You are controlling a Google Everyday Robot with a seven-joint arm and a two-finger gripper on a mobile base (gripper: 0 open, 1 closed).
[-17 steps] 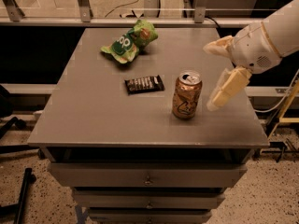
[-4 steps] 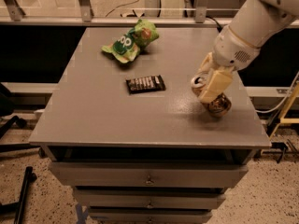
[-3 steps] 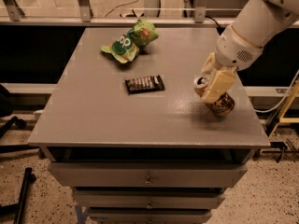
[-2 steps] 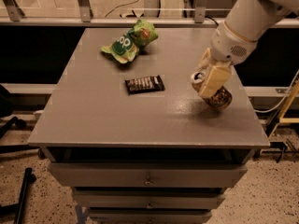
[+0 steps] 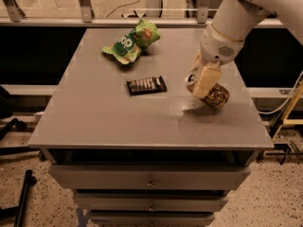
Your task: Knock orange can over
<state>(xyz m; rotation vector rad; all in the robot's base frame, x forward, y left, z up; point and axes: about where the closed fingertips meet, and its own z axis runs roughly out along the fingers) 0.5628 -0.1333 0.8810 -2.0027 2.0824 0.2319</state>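
Observation:
The orange can (image 5: 217, 96) is held tipped over the right side of the grey table (image 5: 109, 122). Its silver top (image 5: 191, 82) points left and its body points right toward the table's edge. My gripper (image 5: 202, 81) reaches down from the upper right on a white arm (image 5: 232, 25). It holds the can's upper end and hides part of it.
A green snack bag (image 5: 130, 42) lies at the table's back, left of centre. A flat dark candy bar (image 5: 147, 84) lies mid-table, left of the can. The table's right edge is close behind the can. Drawers sit below the front edge.
The can stood upright near the front right at first; it is now held tipped in my gripper, further right. Over the last second my gripper shifted slightly up and left over the can.

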